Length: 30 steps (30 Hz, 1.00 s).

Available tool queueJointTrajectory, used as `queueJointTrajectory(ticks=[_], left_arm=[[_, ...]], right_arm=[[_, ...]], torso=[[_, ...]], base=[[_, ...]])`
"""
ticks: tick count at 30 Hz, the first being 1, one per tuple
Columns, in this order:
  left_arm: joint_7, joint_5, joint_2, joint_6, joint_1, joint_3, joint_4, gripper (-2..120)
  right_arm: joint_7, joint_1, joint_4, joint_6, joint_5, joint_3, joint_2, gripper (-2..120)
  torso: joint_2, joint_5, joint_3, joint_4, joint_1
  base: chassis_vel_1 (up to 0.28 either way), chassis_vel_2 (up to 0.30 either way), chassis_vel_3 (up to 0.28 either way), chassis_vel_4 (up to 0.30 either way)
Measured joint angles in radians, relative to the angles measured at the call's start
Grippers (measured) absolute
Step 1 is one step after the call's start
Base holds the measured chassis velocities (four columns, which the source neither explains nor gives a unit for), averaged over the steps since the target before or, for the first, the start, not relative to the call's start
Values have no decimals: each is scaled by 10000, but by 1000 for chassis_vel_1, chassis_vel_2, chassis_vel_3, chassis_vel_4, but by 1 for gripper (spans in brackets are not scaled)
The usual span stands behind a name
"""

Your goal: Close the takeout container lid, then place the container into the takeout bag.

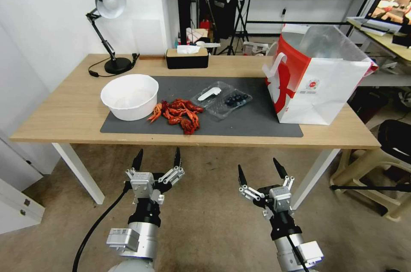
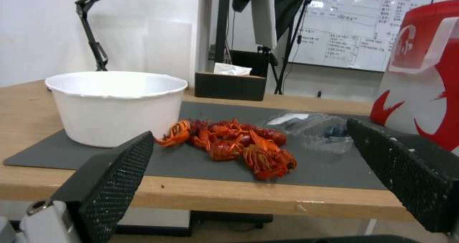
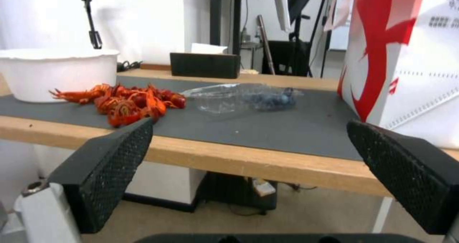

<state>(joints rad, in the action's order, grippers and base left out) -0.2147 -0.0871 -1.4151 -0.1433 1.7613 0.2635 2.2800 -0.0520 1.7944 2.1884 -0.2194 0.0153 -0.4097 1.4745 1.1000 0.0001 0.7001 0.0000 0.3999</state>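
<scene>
The takeout container (image 1: 221, 99) lies open and flat on the dark mat, its two clear halves spread side by side. Dark blue berries (image 1: 236, 100) fill the right half. The lid (image 1: 209, 93), with a white spoon-shaped patch, is the left half. The same clamshell (image 2: 315, 126) (image 3: 244, 96) appears in both wrist views. The takeout bag (image 1: 317, 81) stands upright and open at the table's right end, its silvery lining showing. My left gripper (image 1: 157, 157) and right gripper (image 1: 258, 168) are held open in front of the table's front edge, well short of the container.
A big white bowl (image 1: 129, 96) sits on the mat's left end. A pile of red crayfish (image 1: 179, 115) lies between bowl and clamshell. A black desk lamp (image 1: 109, 28) and a tissue box (image 1: 187, 58) stand at the back. The wooden table edge (image 1: 192, 140) faces me.
</scene>
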Motion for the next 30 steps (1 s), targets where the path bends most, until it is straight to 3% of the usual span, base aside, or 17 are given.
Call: queueJointTrajectory(ticks=[13, 15, 24, 30], left_arm=[[240, -458, 573, 132, -535, -175, -535, 100], [263, -488, 636, 124, -534, -116, -567, 100], [330, -510, 668, 146, -579, 37, -590, 100], [334, -478, 617, 146, -575, 67, -769, 100]], right_arm=[[925, -973, 238, 1341, -2000, -331, -645, 100], [1168, -1992, 111, 1962, -2463, -260, -1050, 100], [2104, -4174, -715, 3326, -3492, 389, -2166, 100], [3758, -6130, -1351, 5015, -4610, 1260, -2725, 100]], torso=[[0, -3, 0, -5, 0], [0, -2, -2, 4, 1], [-1, 0, -1, 1, 1], [-1, 1, -1, 0, 2]], base=[[0, 0, 0, 0], [0, 0, 0, 0], [0, 0, 0, 0], [0, 0, 0, 0]])
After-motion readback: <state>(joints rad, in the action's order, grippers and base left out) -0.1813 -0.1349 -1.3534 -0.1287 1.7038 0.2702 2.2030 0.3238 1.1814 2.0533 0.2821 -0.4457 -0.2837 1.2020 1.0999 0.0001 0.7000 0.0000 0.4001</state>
